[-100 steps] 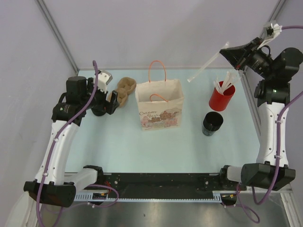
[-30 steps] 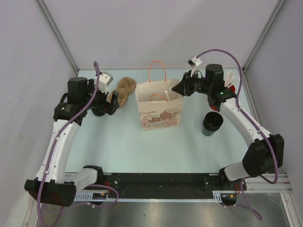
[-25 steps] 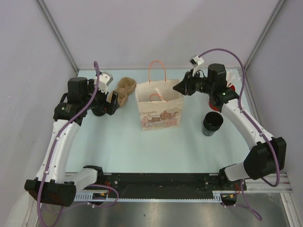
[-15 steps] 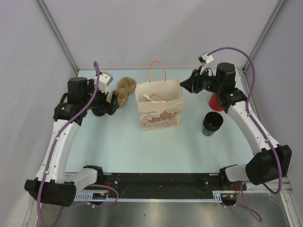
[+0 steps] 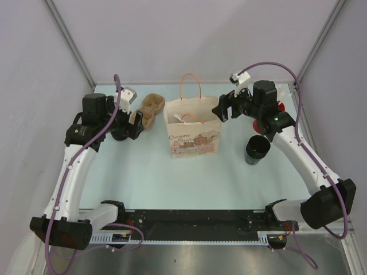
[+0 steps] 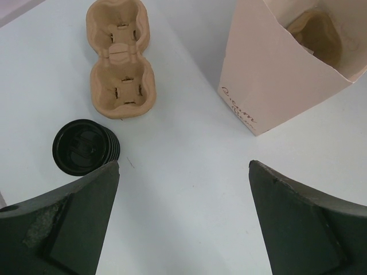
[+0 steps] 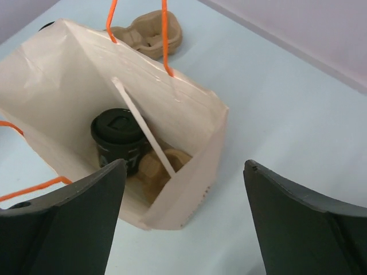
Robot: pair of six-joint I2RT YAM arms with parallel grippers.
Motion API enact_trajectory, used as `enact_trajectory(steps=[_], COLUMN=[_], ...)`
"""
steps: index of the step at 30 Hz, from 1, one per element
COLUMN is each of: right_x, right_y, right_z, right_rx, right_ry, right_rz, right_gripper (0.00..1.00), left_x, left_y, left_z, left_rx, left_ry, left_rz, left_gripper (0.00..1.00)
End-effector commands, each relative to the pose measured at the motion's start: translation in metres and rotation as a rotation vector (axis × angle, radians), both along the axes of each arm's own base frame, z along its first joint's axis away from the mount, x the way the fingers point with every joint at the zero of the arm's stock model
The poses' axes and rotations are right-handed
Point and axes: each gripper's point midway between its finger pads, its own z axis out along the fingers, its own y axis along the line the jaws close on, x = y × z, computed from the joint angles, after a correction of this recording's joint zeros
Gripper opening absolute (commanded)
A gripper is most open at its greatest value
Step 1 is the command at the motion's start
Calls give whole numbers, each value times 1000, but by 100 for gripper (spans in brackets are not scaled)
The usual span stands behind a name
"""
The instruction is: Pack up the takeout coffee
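Hidden: in the top view a stack of black lids sits under the left gripper; only a sliver of the red cup shows behind the right arm.
Takeout coffee: inside the paper bag, beside a brown tray piece.
In the bag: 1 lidded black cup, a brown tray piece and 1 white stick leaning across.
Left gripper: jaws spread wide, empty, near the stack of black lids.
Right gripper: jaws wide, nothing held, over the bag's right edge.
Changed: 1 second ago the right jaws were narrow; 3 seconds ago they held the stick high. The left arm has not moved.
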Motion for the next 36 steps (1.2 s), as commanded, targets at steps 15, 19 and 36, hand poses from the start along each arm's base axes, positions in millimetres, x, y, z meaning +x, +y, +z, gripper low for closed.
enact_trajectory(steps=[15,19,36], right_x=[-48,-71,-139], right_y=[-111,-134,-198], right_z=[148,189,318], right_rx=[-142,-136,106], right_ry=[-426,-482,-676], right_rz=[-356,-451,-743], right_gripper=[99,100,100], left_x=[-27,-46,-110], left_y=[39,35,84], left_z=[131,167,314], left_rx=[32,-34,39], left_ry=[-500,-583,-924], left_rz=[175,170,378], left_gripper=[99,100,100])
